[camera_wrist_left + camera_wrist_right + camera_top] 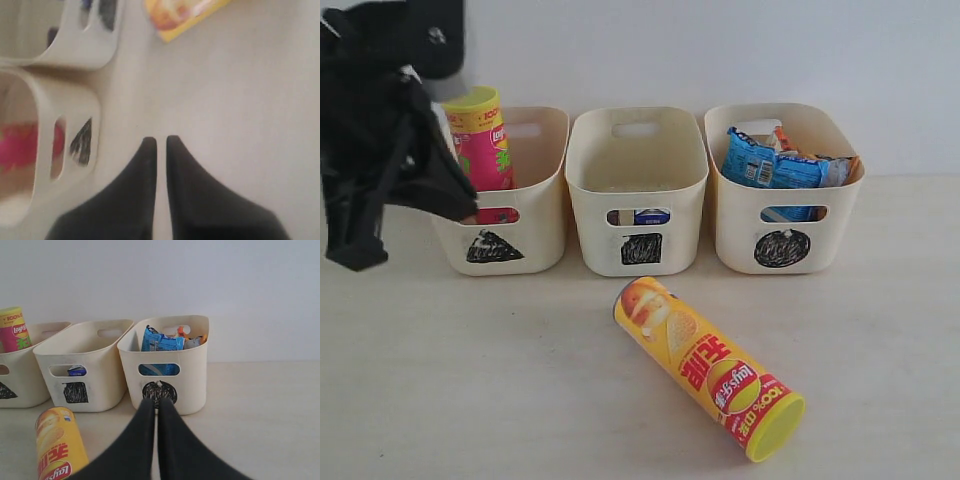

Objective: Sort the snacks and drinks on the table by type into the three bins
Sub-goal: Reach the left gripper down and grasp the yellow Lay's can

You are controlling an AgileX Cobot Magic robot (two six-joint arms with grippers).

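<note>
The yellow-red chip tube [710, 370] lies on its side on the table [470, 390], in front of the square bin [590, 180]. The pink tube [485, 140] stands in the triangle bin [545, 200]. A blue-and-white carton [651, 216] shows through the square bin's slot; the purple carton is hidden. The blue bag [760, 165] and the orange bag [782, 138] sit in the circle bin [730, 220]. My left gripper [161, 140] hangs shut and empty in front of the triangle bin. My right gripper [157, 402] is shut and empty, facing the circle bin [195, 375].
The three bins stand in a row against a white wall. The left arm [380, 130] looms over the table's left side, next to the triangle bin. The yellow tube's lid [775, 427] points toward the table's front edge.
</note>
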